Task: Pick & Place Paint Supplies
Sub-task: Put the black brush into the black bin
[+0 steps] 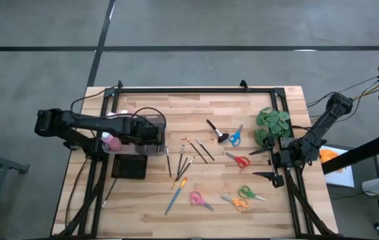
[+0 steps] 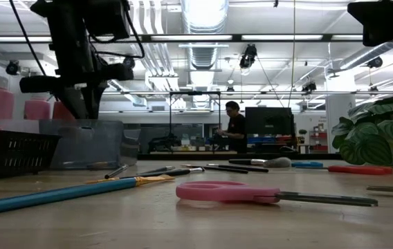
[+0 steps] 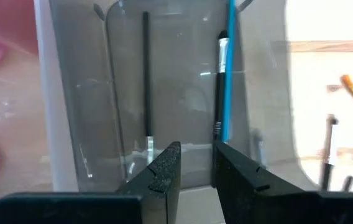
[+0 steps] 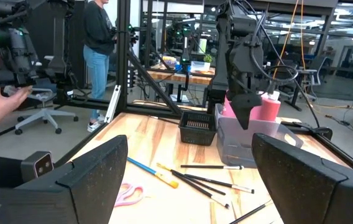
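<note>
Over the clear bin (image 1: 151, 137) at the bench's (image 1: 263, 213) left side hangs the left claw (image 3: 194, 163), its fingers a narrow gap apart with nothing between them. At least three brushes lie in the bin below it, two black ones (image 3: 146, 74) and a blue one (image 3: 227, 68). Pink bottles (image 1: 111, 141) stand just beside the bin, next to a black basket (image 1: 129, 167).

The right claw (image 4: 189, 177) waits at the bench's right edge near the plant (image 1: 272, 125), spread wide and empty.

The job looks barely begun. Only a few brushes show in the bin; I cannot tell whether the bottles count as put away. Most supplies remain out on the bench: a loose cluster of thin brushes (image 1: 191, 155) near the middle, a long blue brush (image 1: 175, 194) with an orange tip nearer the front, another thin brush (image 1: 109, 193) off the basket's corner, and the stubby black brush (image 1: 217, 132) further back. Several scissors (image 1: 240, 161) are scattered among them; they may not be part of the job.

Judging by the empty, slightly parted fingers over the bin, the next step is likely to go for another brush from the cluster, which lies near the bin.
</note>
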Controlling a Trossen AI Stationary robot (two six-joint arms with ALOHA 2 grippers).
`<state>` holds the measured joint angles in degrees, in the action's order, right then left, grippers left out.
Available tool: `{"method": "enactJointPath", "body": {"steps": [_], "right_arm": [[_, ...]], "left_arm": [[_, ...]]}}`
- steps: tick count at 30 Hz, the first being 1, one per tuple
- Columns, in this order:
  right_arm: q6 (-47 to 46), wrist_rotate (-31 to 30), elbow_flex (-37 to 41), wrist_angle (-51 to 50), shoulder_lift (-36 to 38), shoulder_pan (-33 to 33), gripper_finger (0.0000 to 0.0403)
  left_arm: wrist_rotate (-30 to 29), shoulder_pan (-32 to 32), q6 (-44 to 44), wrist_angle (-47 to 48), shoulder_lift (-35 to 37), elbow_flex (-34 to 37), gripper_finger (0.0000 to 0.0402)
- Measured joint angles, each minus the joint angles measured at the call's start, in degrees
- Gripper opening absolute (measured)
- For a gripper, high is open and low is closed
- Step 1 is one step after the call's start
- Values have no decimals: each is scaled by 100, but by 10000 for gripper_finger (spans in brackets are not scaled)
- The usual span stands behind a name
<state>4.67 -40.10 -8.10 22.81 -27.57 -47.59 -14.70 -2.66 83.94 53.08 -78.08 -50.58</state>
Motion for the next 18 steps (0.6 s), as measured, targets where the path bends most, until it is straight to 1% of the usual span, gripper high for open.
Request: {"method": "enactJointPath", "body": {"steps": [5,10,13,18], "right_arm": [[0,0,-1,0,0,-2,341],[-3,0,0,0,0,-1,341],[0,0,0,0,0,0,341],[-1,0,0,0,2,-1,341]], "left_arm": [[0,128,-239,326,2,-405,95],[-2,511,-268,791,2,-879,95],[-2,846,-57,1134,2,-1144,95],[-4,1571,544,1483,2,-1444,95]]}}
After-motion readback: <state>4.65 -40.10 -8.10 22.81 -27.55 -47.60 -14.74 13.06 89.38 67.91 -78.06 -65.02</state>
